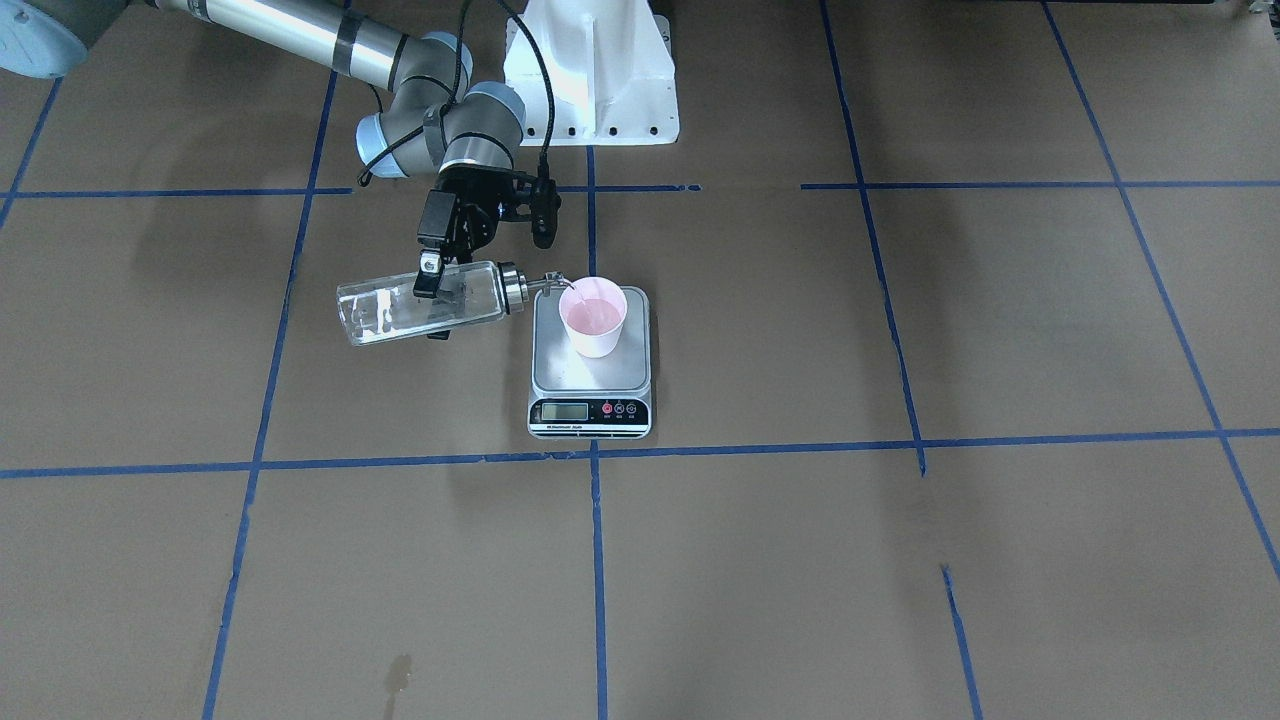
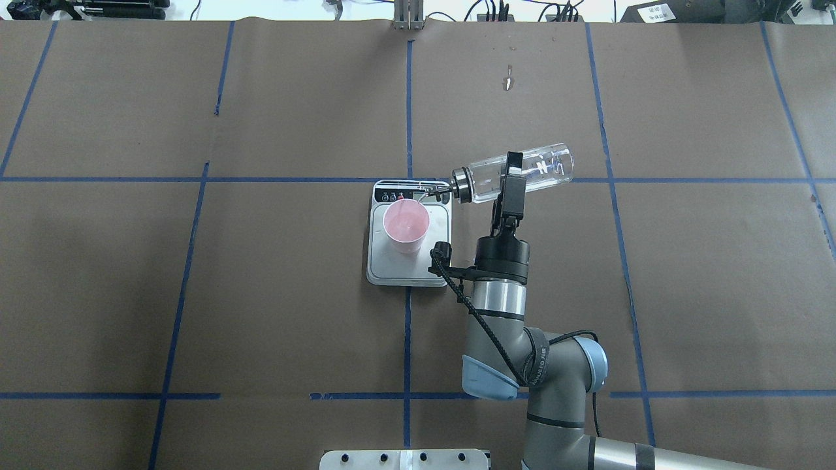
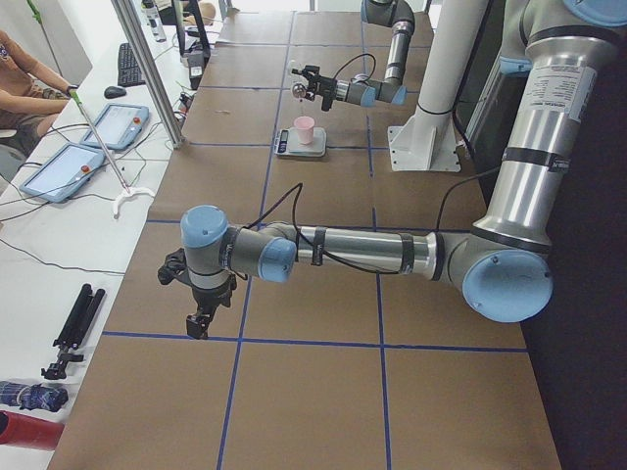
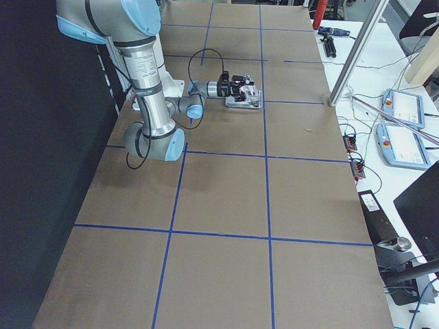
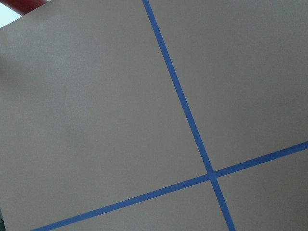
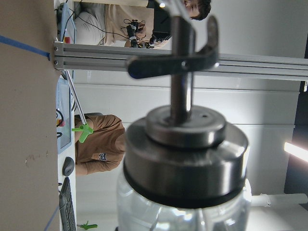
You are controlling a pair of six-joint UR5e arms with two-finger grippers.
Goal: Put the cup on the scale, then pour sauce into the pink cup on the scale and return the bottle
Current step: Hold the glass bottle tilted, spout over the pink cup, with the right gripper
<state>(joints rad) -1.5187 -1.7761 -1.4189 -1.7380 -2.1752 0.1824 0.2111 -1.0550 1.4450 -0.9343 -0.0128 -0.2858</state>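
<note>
Brown paper-covered table (image 2: 261, 294) with blue tape lines is all that lies under my left gripper (image 3: 199, 323), which hangs well apart from the work at the near end. It shows only in the side view, so I cannot tell whether its fingers are parted or closed, and it seems to carry nothing.

Moving right, the flat steel-plated kitchen scale (image 2: 405, 269) sits at the table's middle, and the pale pink tapered paper cup (image 2: 406, 225) stands upright on its plate. I judge the first step done. The cup's inside looks glossy, as if some liquid is already in it (the LCD display (image 1: 564, 411) is too small for me to read).

Further right, the silver metal pour spout (image 2: 436, 189) reaches over the cup's rim. Behind it the clear glass cylindrical bottle (image 2: 548, 168) lies tipped nearly flat in the air, with the colourless sauce (image 1: 475, 298) pooled toward its neck. A thin thread seems to run from the spout into the cup, so I take the pour to be under way.

My right gripper (image 2: 511, 176) is clamped across the bottle's middle, one finger on either side of the glass.

What is left, as I judge it: finish the pour, tip the bottle upright, and set it down on the table away from the scale.
</note>
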